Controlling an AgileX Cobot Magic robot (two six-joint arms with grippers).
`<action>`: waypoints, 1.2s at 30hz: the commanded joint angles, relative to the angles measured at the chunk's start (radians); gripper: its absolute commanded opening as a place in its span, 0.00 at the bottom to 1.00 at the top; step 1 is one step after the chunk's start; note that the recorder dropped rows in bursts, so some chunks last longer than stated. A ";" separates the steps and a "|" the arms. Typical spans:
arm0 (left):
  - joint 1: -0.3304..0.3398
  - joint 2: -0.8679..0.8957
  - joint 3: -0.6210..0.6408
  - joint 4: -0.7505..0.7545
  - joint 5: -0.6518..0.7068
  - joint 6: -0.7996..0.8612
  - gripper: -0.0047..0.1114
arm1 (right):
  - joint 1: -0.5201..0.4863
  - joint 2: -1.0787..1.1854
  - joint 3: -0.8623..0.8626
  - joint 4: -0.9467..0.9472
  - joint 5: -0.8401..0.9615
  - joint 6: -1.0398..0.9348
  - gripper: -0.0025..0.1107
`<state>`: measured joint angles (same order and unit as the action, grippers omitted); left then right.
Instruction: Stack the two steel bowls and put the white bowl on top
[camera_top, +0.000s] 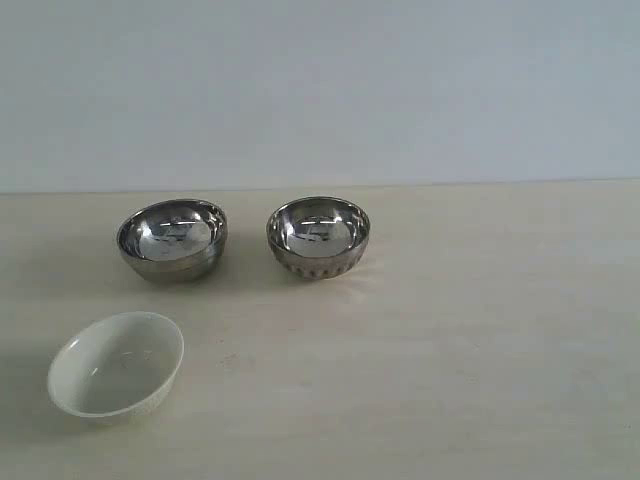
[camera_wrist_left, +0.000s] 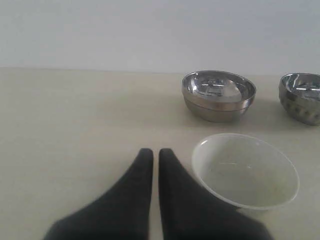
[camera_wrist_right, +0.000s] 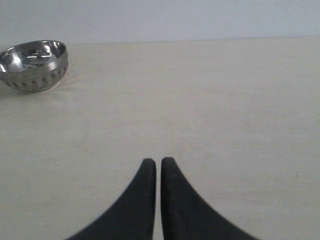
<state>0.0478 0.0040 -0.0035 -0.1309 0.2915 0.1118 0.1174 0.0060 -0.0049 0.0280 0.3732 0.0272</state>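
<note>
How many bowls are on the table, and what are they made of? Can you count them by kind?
Steel bowls: 2 (the smooth-sided bowl and the ribbed bowl)
White bowl: 1
Total: 3 bowls

I see mirror-polished metal on the smooth-sided steel bowl (camera_top: 172, 240) and the ribbed steel bowl (camera_top: 318, 237); the white bowl (camera_top: 116, 364) looks glossy ceramic. The table (camera_top: 450, 350) is matt, pale wood-grain. The left gripper (camera_wrist_left: 156, 152) and the right gripper (camera_wrist_right: 158, 161) are matt black.
</note>
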 joint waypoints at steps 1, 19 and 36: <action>0.002 -0.004 0.003 -0.006 -0.008 -0.009 0.07 | -0.005 -0.006 0.005 -0.009 -0.013 -0.004 0.02; 0.002 -0.004 0.003 -0.006 -0.008 -0.009 0.07 | -0.005 -0.006 0.005 -0.009 -0.013 -0.004 0.02; 0.002 -0.004 0.003 -0.649 -0.029 -0.284 0.07 | -0.005 -0.006 0.005 -0.004 -0.013 -0.004 0.02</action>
<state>0.0478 0.0040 -0.0035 -0.7585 0.2816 -0.1627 0.1174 0.0060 -0.0049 0.0280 0.3732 0.0272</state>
